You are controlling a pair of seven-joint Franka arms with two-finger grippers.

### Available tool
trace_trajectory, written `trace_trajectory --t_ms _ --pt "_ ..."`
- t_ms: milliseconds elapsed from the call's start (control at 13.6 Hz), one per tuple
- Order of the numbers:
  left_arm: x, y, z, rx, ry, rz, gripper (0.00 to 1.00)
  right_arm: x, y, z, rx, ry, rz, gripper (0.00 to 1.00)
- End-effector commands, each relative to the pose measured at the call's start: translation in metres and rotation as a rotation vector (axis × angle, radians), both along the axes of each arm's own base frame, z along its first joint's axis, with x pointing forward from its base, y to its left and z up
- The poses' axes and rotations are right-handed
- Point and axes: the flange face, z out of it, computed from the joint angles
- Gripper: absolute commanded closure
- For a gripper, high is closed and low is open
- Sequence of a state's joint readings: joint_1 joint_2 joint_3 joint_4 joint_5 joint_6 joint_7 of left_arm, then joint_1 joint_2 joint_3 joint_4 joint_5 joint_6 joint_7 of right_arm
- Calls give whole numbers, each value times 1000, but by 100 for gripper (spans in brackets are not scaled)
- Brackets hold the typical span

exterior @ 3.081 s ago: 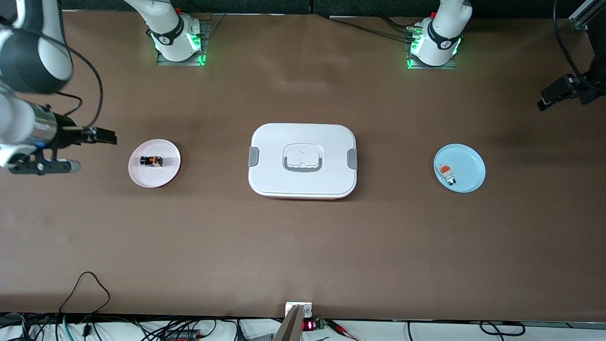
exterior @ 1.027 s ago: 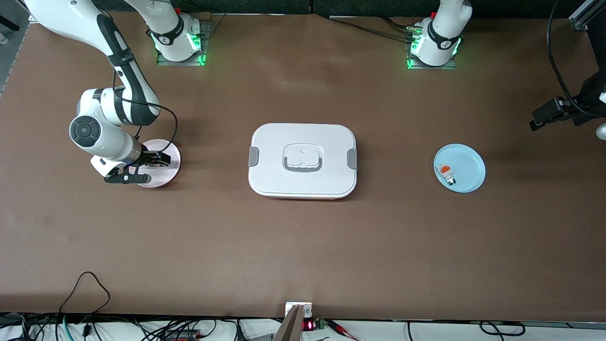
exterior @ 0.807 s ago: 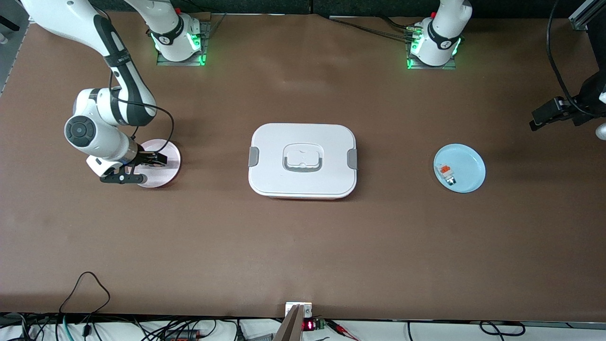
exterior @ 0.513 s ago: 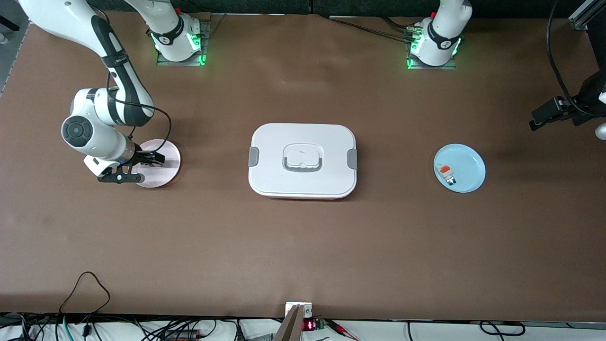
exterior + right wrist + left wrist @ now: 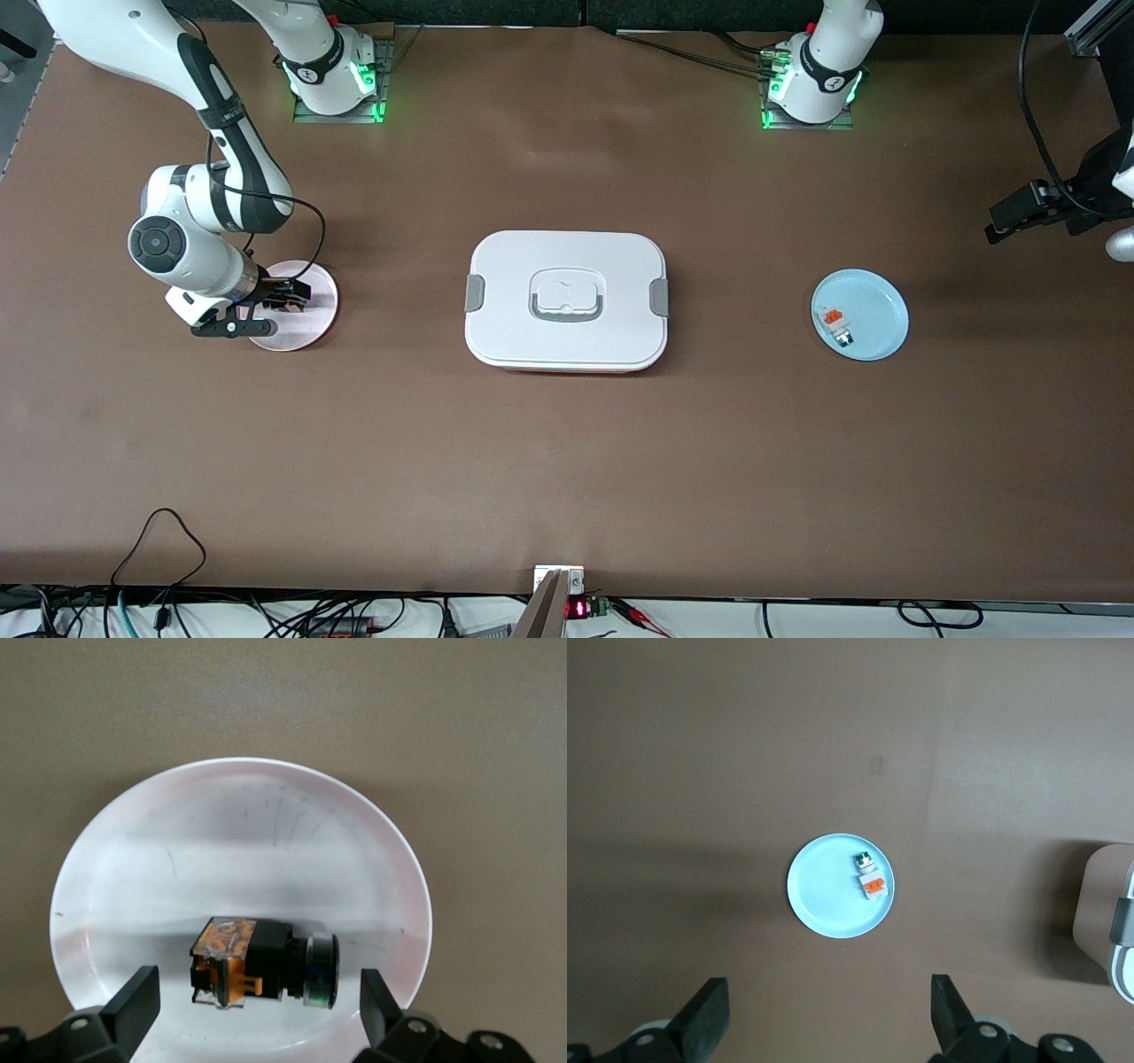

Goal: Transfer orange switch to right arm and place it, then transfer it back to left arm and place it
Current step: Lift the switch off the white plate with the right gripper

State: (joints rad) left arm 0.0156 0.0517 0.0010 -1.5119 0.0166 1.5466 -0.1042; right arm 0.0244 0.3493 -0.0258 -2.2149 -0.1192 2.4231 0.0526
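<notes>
Nearest the front camera it's just bare brown table [image 5: 567, 461], wide open, w/ cables along that edge.

Farther up sits one row of three things. The pink plate [image 5: 312, 321] is toward the right arm's end. The right arm bends down from its base at the top, elbow out, wrist angled low over the plate. The right gripper [image 5: 282, 296] hangs just above the plate, fingers spread apart w/ nothing pinched between them. In the right wrist view the orange switch [image 5: 262, 962] lies on its side on the pink plate [image 5: 133, 859], off-centre, lined up between the two black fingertips [image 5: 135, 999]; can't tell if they touch it.

The box [image 5: 567, 299] sits mid-table, lid on, grey latches at both ends, well apart from both plates, w/ open table on every side.

The blue plate [image 5: 877, 310] is toward the left arm's end, carrying a small white-and-grey piece w/ orange top [image 5: 834, 323].

The left gripper [image 5: 1032, 208] waits up high past the blue plate at the left arm's end of the table. In the left wrist view its fingers [image 5: 704, 1028] stand wide apart, holding nothing, w/ the blue plate [image 5: 824, 895] well below.
</notes>
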Motion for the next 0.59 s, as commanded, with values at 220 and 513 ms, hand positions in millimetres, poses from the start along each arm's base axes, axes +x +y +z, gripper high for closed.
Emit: trace_trajectory --t_ms 220,513 --pt "3 -1 1 9 11 -2 0 -2 -1 -17 -6 -9 36 0" --pt "5 -2 -7 6 35 -5 0 -3 -2 -18 -10 -7 41 0"
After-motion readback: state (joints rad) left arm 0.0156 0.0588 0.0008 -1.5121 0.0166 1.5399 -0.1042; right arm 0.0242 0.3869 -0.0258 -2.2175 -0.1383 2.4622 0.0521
